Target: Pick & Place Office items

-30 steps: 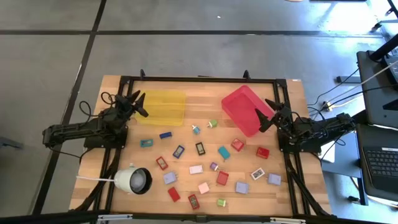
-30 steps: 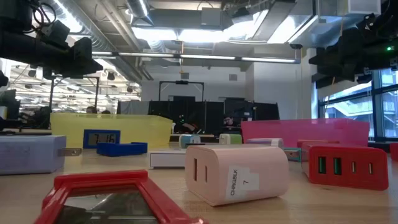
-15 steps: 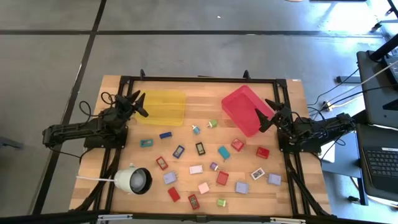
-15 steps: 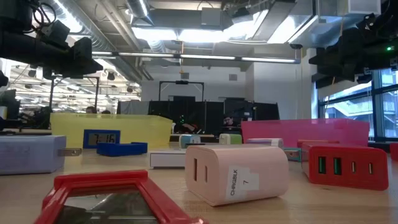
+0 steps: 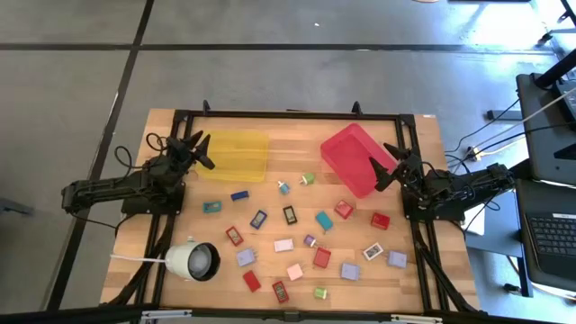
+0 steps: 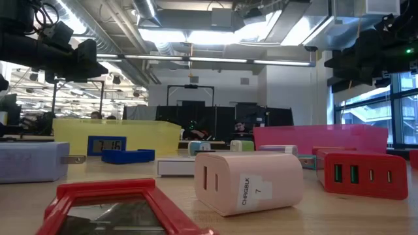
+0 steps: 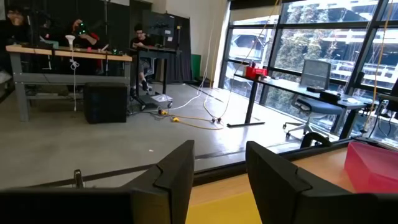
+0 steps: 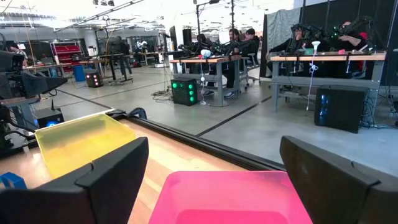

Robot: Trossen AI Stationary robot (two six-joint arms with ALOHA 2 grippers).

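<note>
the wooden table [image 5: 432, 135] carries a black frame and, at its far side, two trays: a yellow tray [image 5: 238, 155] toward the left and a red tray [image 5: 357, 158] toward the right, tilted at an angle. the left arm waits at the table's left edge, its left gripper [image 5: 200, 148] raised just beside the yellow tray's left end, fingers a modest gap apart and holding nothing. the right arm waits at the right edge, its right gripper [image 5: 387, 162] over the red tray's right side, fingers spread wide and empty. a white round lamp-like object [image 5: 193, 261] with a dark opening lies near the left front corner. the office items [image 5: 297, 236], small flat blocks in red, blue, teal, lilac, pink, green and white, lie scattered across the middle and near part of the table, apart from both grippers and outside both trays. in the low view a pink block [image 6: 248, 181] lies just behind the nearest item, a red-framed one, a red block [image 6: 364, 174] to the pink one's right.
</note>
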